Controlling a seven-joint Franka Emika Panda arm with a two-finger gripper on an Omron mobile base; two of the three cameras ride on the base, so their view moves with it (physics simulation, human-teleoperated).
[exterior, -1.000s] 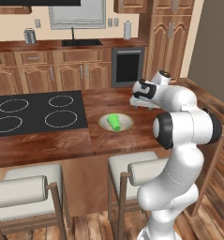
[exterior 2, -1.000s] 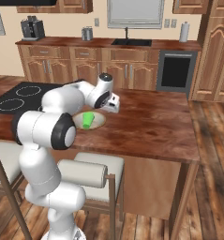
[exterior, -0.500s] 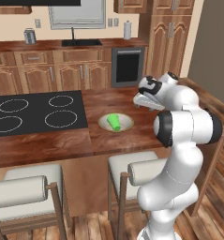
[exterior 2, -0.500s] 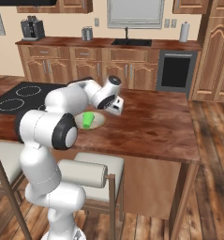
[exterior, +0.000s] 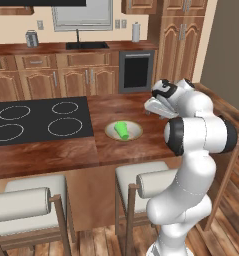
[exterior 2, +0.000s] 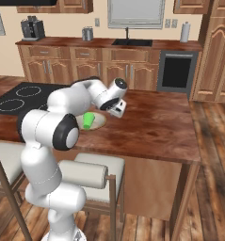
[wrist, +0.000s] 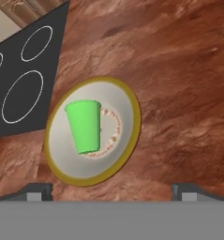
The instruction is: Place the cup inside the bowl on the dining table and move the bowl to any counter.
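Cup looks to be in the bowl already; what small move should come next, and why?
Probably lower the end effector toward the near rim of the bowl to grip it. The cup already lies on its side inside, and the bowl still sits on the dining table, ungrasped.

I see a beige wall (exterior 2: 62,26) with a window (exterior 2: 134,12) over a black sink (exterior 2: 132,42), wood lower cabinets (exterior 2: 76,68), a black oven (exterior 2: 177,70), a tall cabinet (exterior: 183,40), plank floor (exterior 2: 212,188), two cushioned stools (exterior: 28,205), and a coffee maker (exterior 2: 32,28) at left.
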